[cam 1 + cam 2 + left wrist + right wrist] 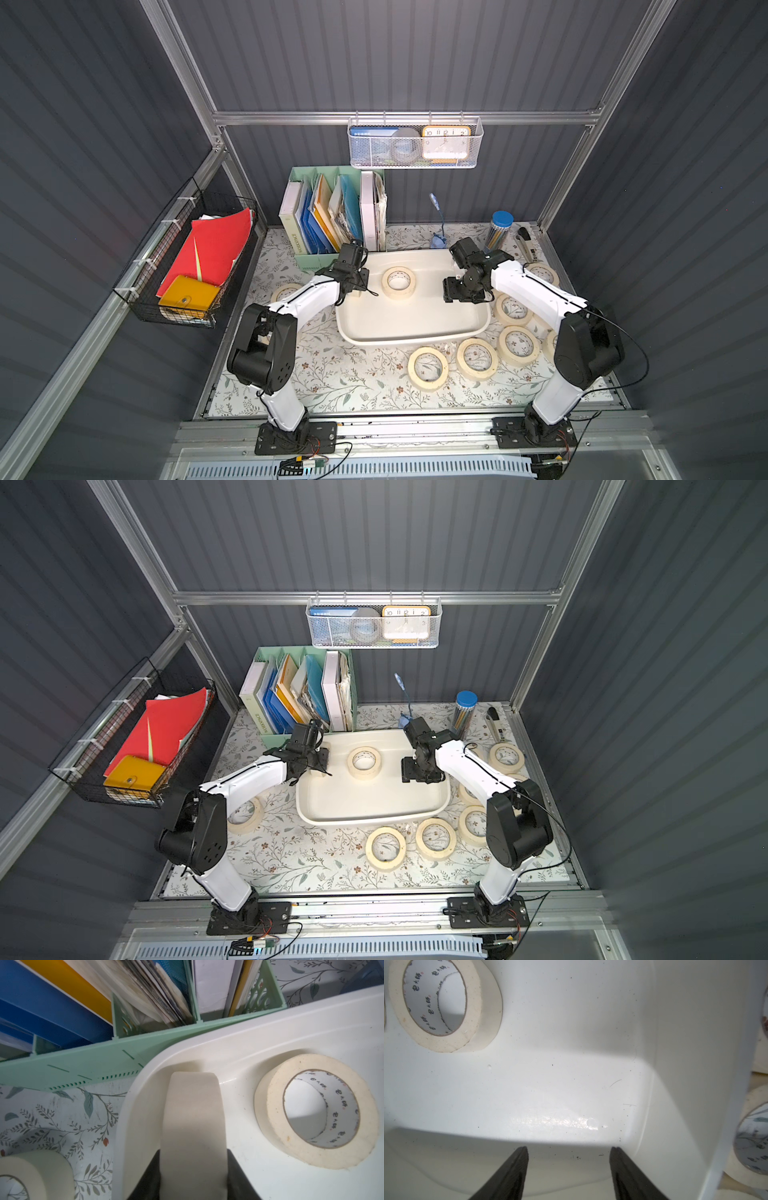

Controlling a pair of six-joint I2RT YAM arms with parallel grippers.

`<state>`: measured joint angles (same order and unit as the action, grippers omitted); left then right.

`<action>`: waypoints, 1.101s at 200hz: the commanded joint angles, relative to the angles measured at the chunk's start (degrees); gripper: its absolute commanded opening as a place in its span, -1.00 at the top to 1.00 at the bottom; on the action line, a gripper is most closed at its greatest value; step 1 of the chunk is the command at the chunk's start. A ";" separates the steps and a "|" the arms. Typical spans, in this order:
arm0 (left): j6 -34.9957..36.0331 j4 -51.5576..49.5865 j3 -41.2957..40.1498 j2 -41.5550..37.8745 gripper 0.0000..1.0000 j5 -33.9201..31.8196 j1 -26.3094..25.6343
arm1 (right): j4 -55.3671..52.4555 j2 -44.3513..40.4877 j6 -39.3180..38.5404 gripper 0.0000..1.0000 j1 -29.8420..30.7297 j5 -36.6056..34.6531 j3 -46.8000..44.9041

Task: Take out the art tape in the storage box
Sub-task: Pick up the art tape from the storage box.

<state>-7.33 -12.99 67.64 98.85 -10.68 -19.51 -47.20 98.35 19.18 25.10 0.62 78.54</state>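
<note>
Cream art tape (193, 1113) stands on edge at the storage box (228, 1043) corner, pinched by the left claw (193, 1169); right claw (569, 1149) spread.

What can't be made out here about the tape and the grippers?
held roll: nearly hidden in both top views beneath the left gripper.
table rolls behind the right arm: partly covered in both top views, so no sure count.
core print on the flat roll: too small in top views.
</note>
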 commanded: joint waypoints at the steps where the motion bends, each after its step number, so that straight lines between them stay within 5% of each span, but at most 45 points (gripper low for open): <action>1: -0.95 -1.50 2.51 -4.07 0.70 0.77 0.18 | -1.27 -0.35 -0.52 -0.36 -0.14 -0.42 0.64; 55: -9.65 0.06 -2.33 -13.07 0.71 15.68 -2.75 | -0.63 0.78 -0.29 -0.36 -0.14 -0.01 0.51; 124: -14.46 3.85 -8.40 -13.81 0.61 34.94 -6.60 | -0.74 1.01 -0.63 -0.36 -0.14 -0.68 0.30; 220: -22.88 30.07 -6.13 0.49 0.43 37.29 -5.59 | -1.21 -1.24 -1.33 -0.36 -1.02 0.03 0.07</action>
<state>-26.72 7.73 58.78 96.47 24.12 -26.13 -47.55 98.87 18.96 24.40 -0.36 78.54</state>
